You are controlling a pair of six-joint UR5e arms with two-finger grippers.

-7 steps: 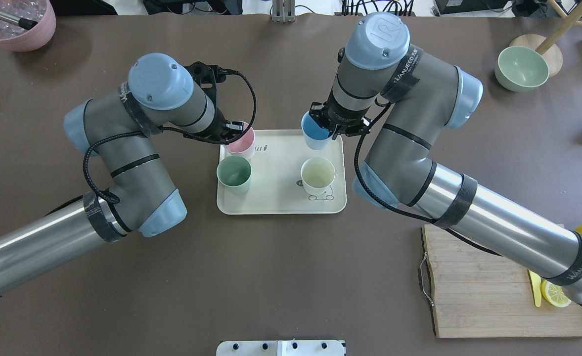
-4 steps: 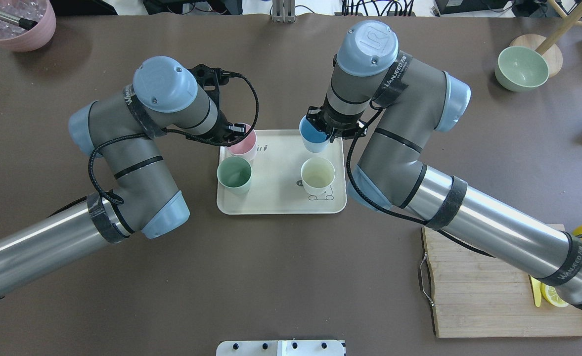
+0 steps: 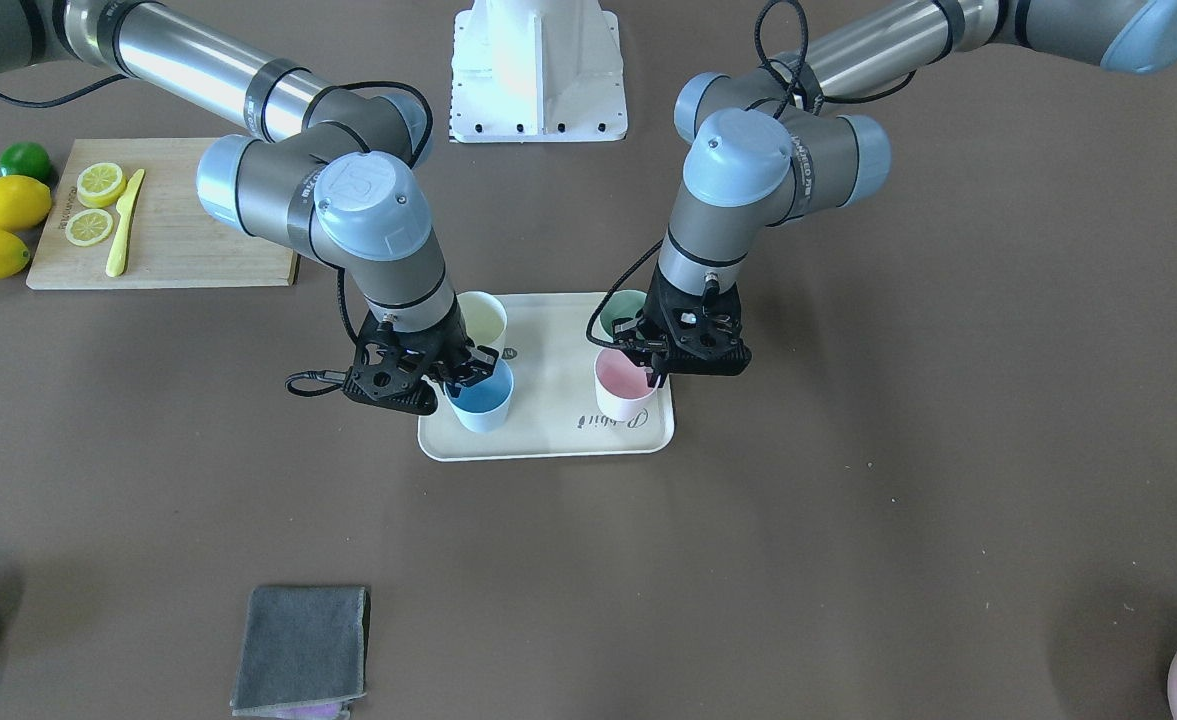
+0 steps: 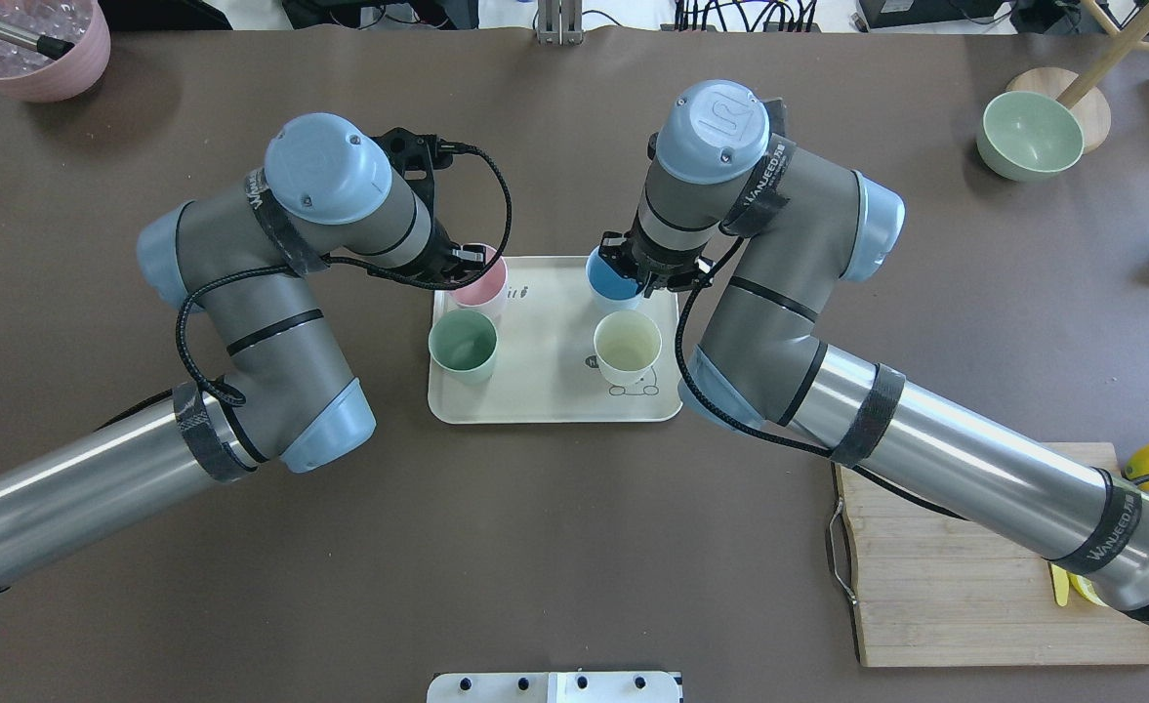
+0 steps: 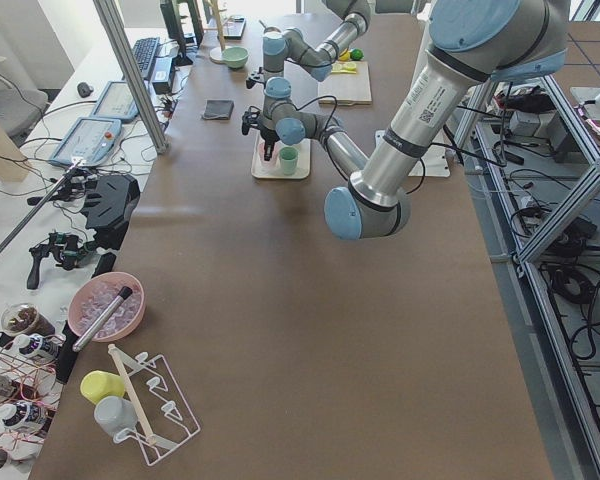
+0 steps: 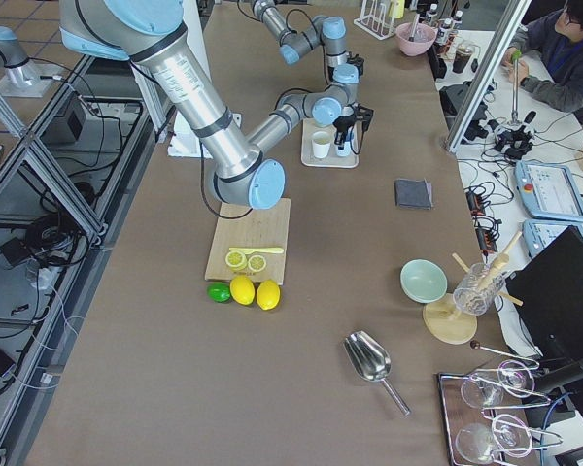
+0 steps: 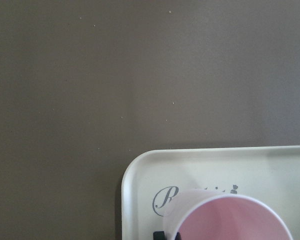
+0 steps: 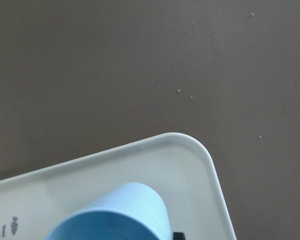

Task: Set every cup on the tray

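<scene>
**Tray** (image 4: 545,381): it lies flat at mid-table between the two arms, and all four cups sit within its outline.
- Pink cup (image 4: 483,281): far-left corner.
- Blue cup (image 4: 609,283): far-right corner.
- Green cup (image 4: 462,344): near-left, upright, clear of both grippers.
- Yellow cup (image 4: 627,347): near-right, upright, clear of both grippers.

**Left gripper** (image 3: 651,365): clamped on the pink cup's rim, on the side toward the tray's left edge.

**Right gripper** (image 3: 470,372): clamped on the blue cup's rim, on the side toward the tray's right edge.

**Differences between views**
- The front view shows both grips. In the overhead view the wrists cover most of the fingers.
- No view settles whether either held cup's base touches the tray.
- The left wrist view shows the pink cup's mouth covering part of the tray's script, with the rounded corner just beyond it.
- The right wrist view shows the blue cup above the opposite corner.
- In the two side views the tray group is too small to judge.

**Surroundings**
- A cutting board (image 3: 178,250) lies near-right, well apart from the tray.
- Lemon slices (image 3: 100,183), a yellow knife (image 3: 124,225), two lemons (image 3: 12,203) and a lime (image 3: 25,160) are on or beside the board. These are clear in the front view, but the right arm mostly covers them in the overhead view.
- A grey cloth (image 3: 300,648) lies on the far side and is mostly hidden by the right arm in the overhead view.
- The overhead view shows a green bowl (image 4: 1030,135) far-right and a pink pot (image 4: 42,59) far-left.
</scene>
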